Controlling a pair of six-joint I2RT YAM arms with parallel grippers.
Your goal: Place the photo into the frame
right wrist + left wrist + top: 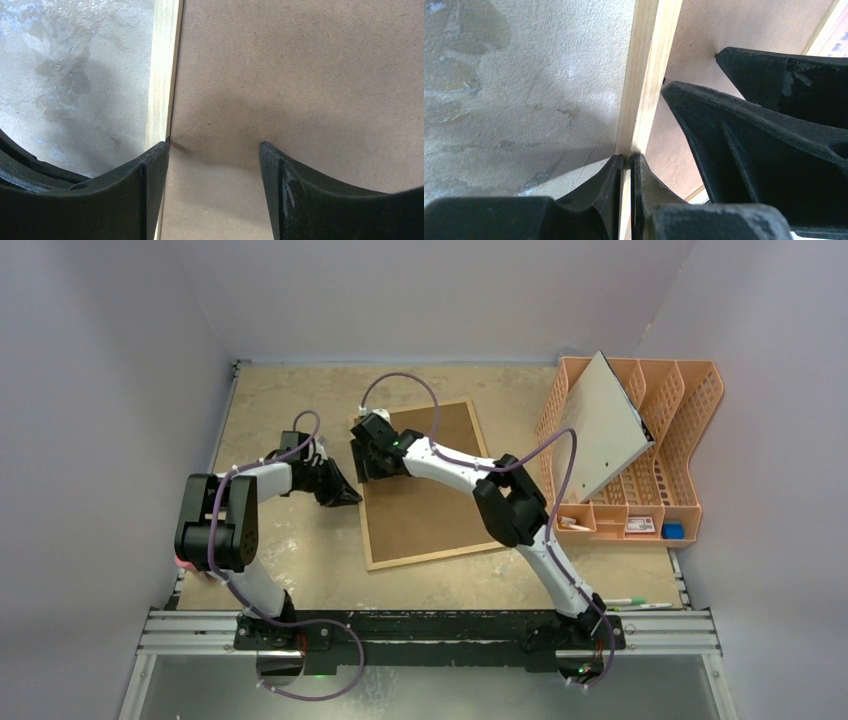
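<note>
The frame (425,490) lies back up on the table, brown fibreboard inside a thin light-wood rail. My left gripper (350,498) is at its left edge. In the left wrist view, the left gripper (626,159) is shut on the wood rail (646,75). My right gripper (368,465) hovers over the frame's far left corner. The right wrist view shows the right gripper (214,150) open, one fingertip (160,155) at the seam between rail and backboard, the other over the fibreboard (300,75). The photo is not in view.
An orange file rack (690,440) stands at the right with a grey-white board (605,425) leaning in it. Small items lie in its front tray (640,525). Pens (640,603) lie near the table's front right edge. Grey walls close in on both sides.
</note>
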